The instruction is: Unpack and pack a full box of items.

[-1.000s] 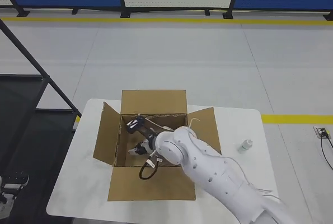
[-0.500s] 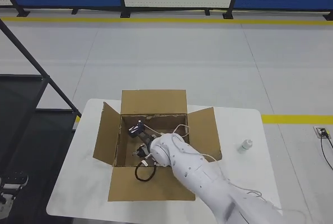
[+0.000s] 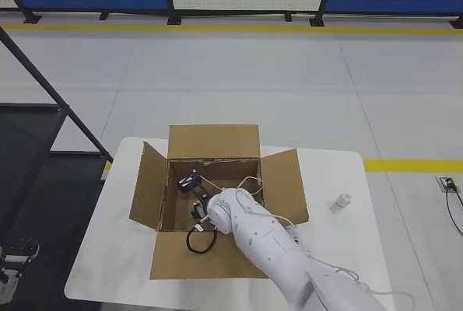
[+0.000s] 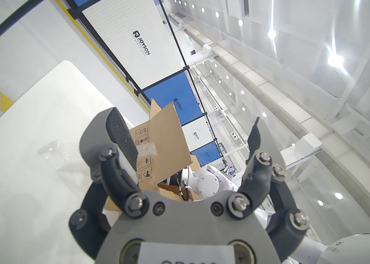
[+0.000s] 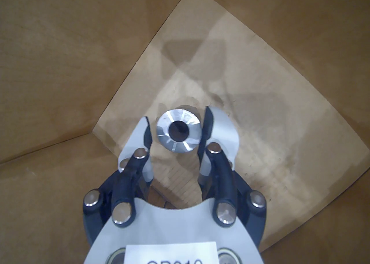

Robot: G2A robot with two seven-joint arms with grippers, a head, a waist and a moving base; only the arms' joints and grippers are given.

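**Arm [image 3: 235,221] deeper in box [image 3: 214,141]**

Over the last second it has sunk further in. The right gripper [image 5: 176,117] now stands open astride a metal fitting [image 5: 178,134] on the box floor by a corner, not closed on it; a pick looks next. Outside, the left gripper [image 4: 185,120] is wide open, empty.

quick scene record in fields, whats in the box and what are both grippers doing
box: brown cardboard box, flaps open, on white table
item: silver round metal part with a dark centre hole, on the box floor near a corner
right gripper: inside the box, open, one finger on each side of the part, narrow gaps
left gripper: open, empty, aimed upward, outside the box
also on table: small clear bottle, outside the box
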